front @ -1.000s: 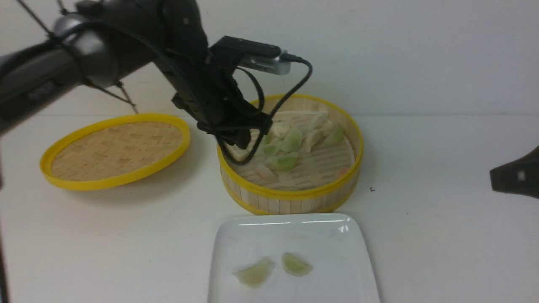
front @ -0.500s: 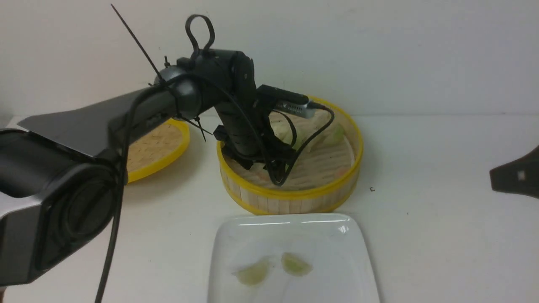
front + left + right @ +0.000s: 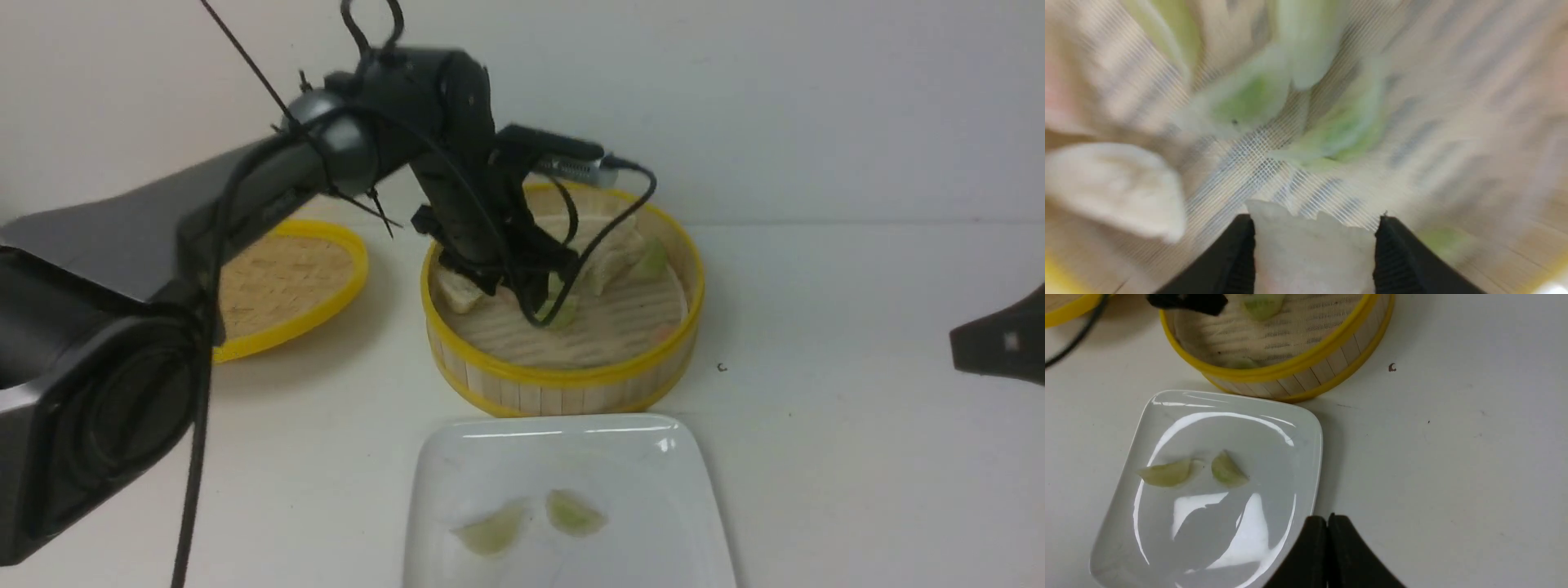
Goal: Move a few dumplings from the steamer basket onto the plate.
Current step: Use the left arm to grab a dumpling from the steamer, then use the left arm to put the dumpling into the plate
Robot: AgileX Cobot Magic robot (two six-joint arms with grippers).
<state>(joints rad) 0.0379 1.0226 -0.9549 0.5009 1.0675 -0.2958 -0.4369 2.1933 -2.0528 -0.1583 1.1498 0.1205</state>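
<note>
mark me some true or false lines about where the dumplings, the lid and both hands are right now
1. Two green dumplings lie on the plate. True.
2. The left hand hangs over the plate. False: it is down inside the basket.
3. The left hand grips a white dumpling. True.
4. The right hand is wide open. False: it is shut and holds nothing.
5. The lid covers the basket. False: it lies flat on the table, to the basket's left.
</note>
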